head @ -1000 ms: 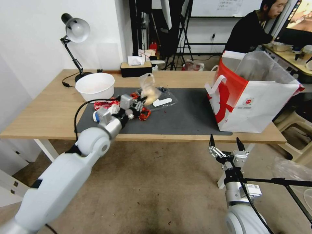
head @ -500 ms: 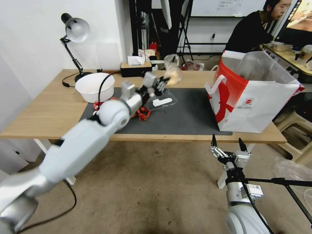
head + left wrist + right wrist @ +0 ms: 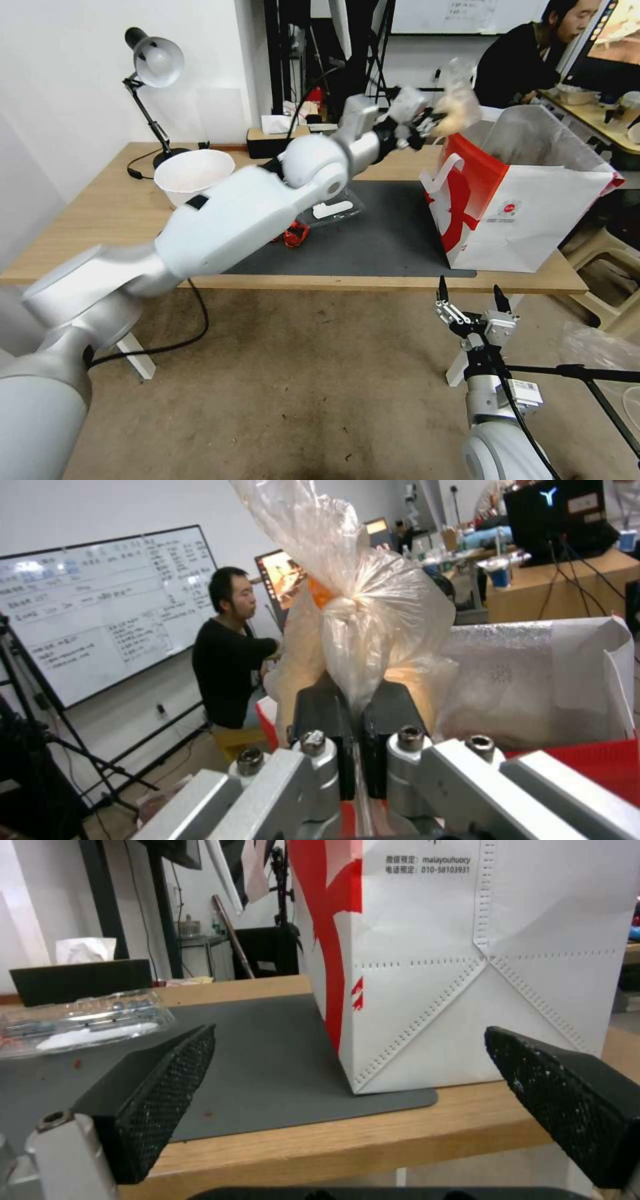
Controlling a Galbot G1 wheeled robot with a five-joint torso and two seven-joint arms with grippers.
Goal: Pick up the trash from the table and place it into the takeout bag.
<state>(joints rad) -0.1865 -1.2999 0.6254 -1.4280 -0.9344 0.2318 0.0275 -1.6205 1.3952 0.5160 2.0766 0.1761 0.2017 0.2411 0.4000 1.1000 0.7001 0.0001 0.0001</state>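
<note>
Two black fingers (image 3: 387, 715) of the left hand (image 3: 427, 123) are clenched on the twisted neck of a clear bag with a bun (image 3: 457, 107), held high just beside the open top of the takeout bag (image 3: 533, 207). In the left wrist view the plastic bunches into a knot right above the fingers, flares out thin and crinkled, and shows a pale tan lump inside. The takeout bag stands upright on the right end of the table (image 3: 100, 233), partly on the dark grey mat (image 3: 373, 247); it is white with red side panels, a red logo, white handles and a silver lining. Small print on its side reads "malayouhuory" and a phone number starting "010-". On the mat lie a flat clear plastic lid (image 3: 333, 210) and a red wrapper (image 3: 293, 235); a white bowl (image 3: 193, 175) sits on the wood near the lamp (image 3: 157, 63). The right hand (image 3: 472, 308) hangs low before the table edge, fingers spread wide and empty.
</note>
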